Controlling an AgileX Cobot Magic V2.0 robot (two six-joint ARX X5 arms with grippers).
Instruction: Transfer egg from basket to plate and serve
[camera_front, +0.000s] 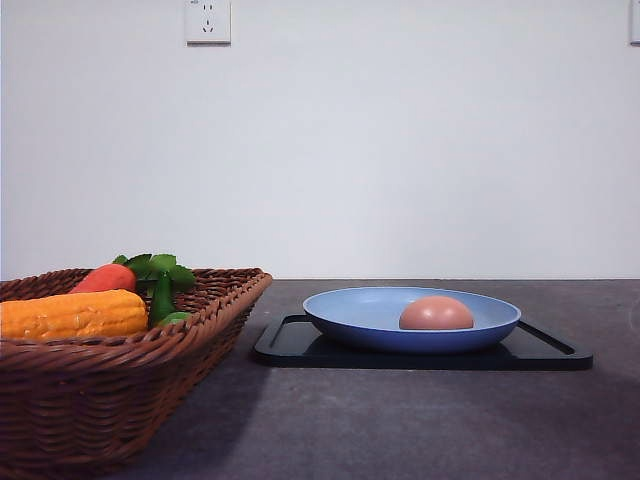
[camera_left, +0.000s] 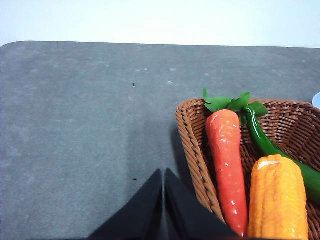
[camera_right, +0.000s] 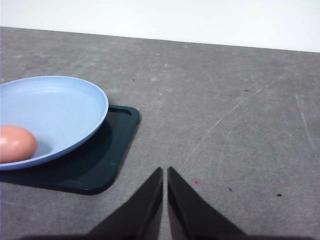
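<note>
Front view showed the egg (camera_front: 436, 314) already lying in the plate (camera_front: 350, 305), right of its centre, and the plate sat on the black tray (camera_front: 290, 345) on the worktop (camera_front: 400, 430). The basket (camera_front: 120, 400) stood well to the left and held a corn cob (camera_front: 70, 314), a carrot (camera_front: 105, 278) and a green vegetable (camera_front: 162, 295); I saw no egg in it.

My left gripper (camera_left: 163, 200) was closed, fingertips together, holding nothing, over bare worktop just beside the basket's rim. My right gripper (camera_right: 165, 197) was likewise closed and empty, near the tray's corner, apart from the plate.

I judged the transfer done and only the serving left. The egg looked smooth, slightly glossy and round, so it would likely roll if the plate tipped, and it might crack under a hard pinch. I would take hold of the plate's raised rim, or the tray's edge, and keep it level.
</note>
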